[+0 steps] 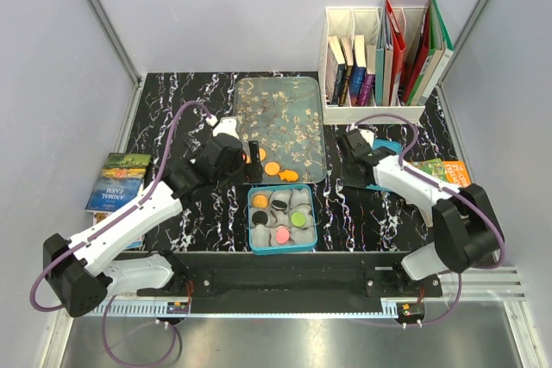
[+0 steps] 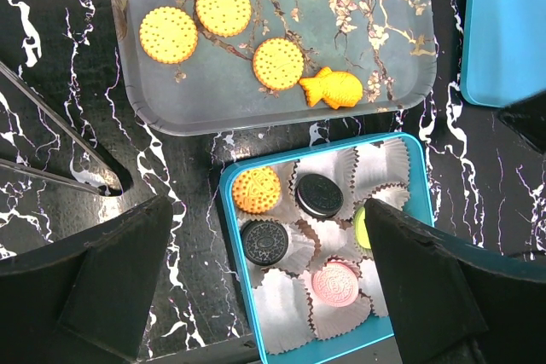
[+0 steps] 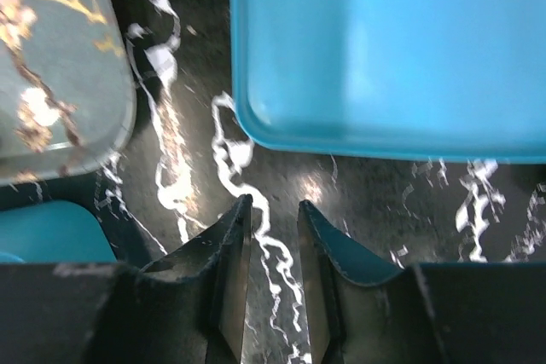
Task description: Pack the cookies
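Risk: left gripper (image 2: 264, 279) wide open, empty | cookies (image 2: 223, 8) front left on tray (image 2: 401, 6) | could knock paper cups (image 2: 375, 159) in tin (image 2: 229, 202) | right gripper (image 3: 273, 236) narrow, empty

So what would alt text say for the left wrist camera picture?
A blue tin of paper cups holds five cookies: orange, two black, pink and green. Behind it, a floral tray carries three orange biscuits and a fish-shaped one, with the left claw open in front.

Cookies (image 2: 223, 8) on tray (image 2: 153, 104); box (image 2: 229, 210) just before it
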`<state>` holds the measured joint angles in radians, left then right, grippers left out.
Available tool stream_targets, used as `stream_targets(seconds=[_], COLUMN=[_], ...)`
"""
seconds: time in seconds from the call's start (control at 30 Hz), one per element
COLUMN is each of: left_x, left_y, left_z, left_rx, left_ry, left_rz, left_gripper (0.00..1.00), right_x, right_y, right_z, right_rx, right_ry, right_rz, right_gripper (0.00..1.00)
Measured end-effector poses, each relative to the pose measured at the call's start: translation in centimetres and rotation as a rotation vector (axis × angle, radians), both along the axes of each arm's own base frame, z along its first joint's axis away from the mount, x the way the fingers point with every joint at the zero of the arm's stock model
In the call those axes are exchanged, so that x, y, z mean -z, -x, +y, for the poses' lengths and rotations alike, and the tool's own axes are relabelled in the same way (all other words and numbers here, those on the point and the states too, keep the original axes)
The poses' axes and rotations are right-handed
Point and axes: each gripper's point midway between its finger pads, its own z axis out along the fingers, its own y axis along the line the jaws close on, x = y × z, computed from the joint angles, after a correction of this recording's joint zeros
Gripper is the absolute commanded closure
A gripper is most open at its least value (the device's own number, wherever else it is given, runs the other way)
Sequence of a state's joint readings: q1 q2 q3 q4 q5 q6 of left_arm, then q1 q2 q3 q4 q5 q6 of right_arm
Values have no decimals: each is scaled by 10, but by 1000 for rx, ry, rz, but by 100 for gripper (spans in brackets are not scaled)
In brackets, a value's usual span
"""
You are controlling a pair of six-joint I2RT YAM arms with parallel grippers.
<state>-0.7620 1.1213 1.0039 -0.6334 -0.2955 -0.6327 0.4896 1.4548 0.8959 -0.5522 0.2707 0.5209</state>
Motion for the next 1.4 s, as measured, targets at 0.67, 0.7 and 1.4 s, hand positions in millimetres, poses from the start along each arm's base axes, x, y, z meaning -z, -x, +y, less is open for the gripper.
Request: stream_targets(seconds=[0.67, 0.7, 1.4], left_x=[6, 6, 10], left_y=[1, 1, 2], left_z=[4, 4, 9], left_rx=[-8, -9, -22], left_ry=[-17, -17, -38], left_rz=[5, 5, 10], left_gripper=[1, 1, 1], right_x=[41, 42, -35], right_y=[-50, -50, -50], right_z=[8, 9, 8], right_rx=[-21, -22, -20], right_ry=[36, 32, -33], right_rz=[37, 40, -90], right_gripper=[74, 75, 100])
